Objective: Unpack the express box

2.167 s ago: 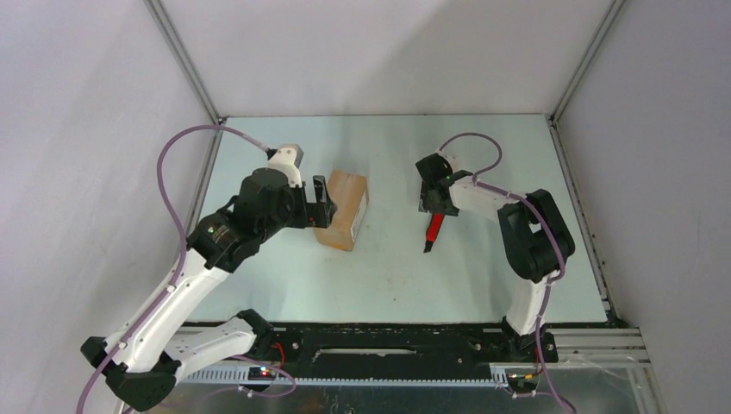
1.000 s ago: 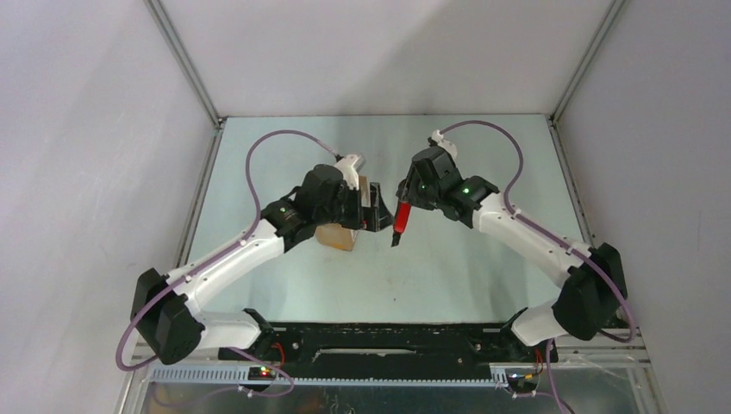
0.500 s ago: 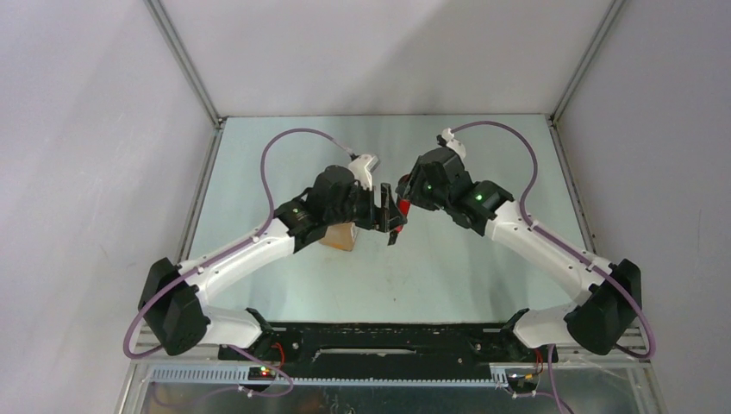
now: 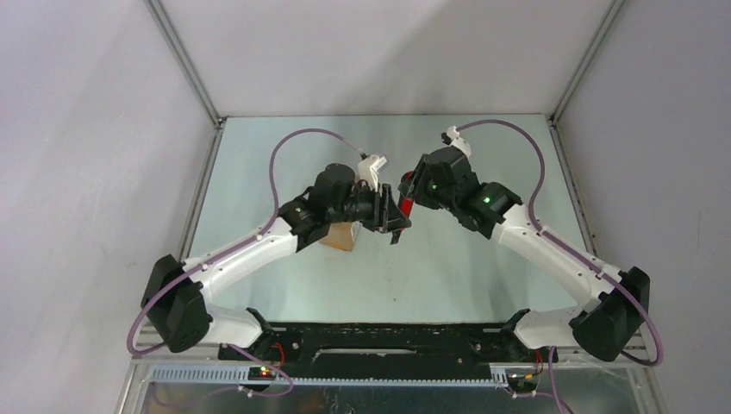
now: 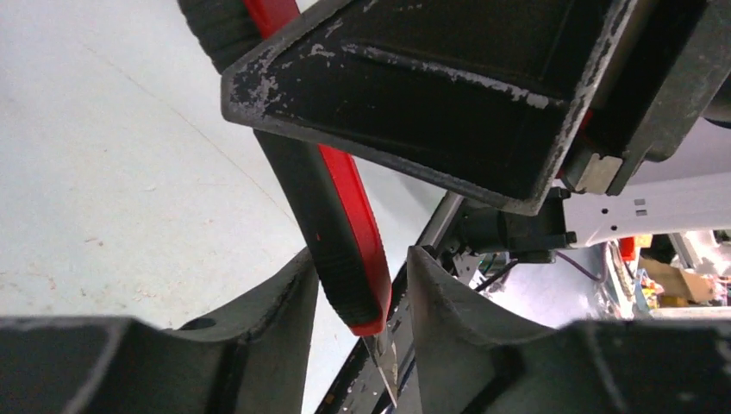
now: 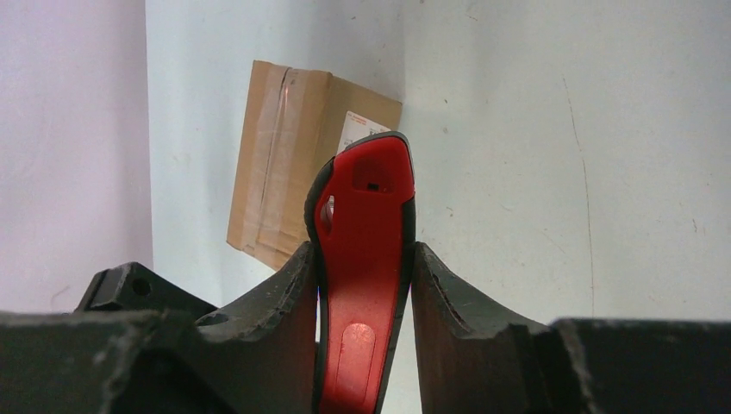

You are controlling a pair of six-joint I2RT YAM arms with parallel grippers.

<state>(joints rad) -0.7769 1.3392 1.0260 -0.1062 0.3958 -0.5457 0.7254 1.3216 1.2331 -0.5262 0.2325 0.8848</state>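
The express box lies flat on the worktop, left of centre, with its white label showing. High above the worktop, the right gripper is clamped on the red-and-black utility knife. The left gripper straddles the knife's blade end, fingers apart, a sliver of gap on one side.
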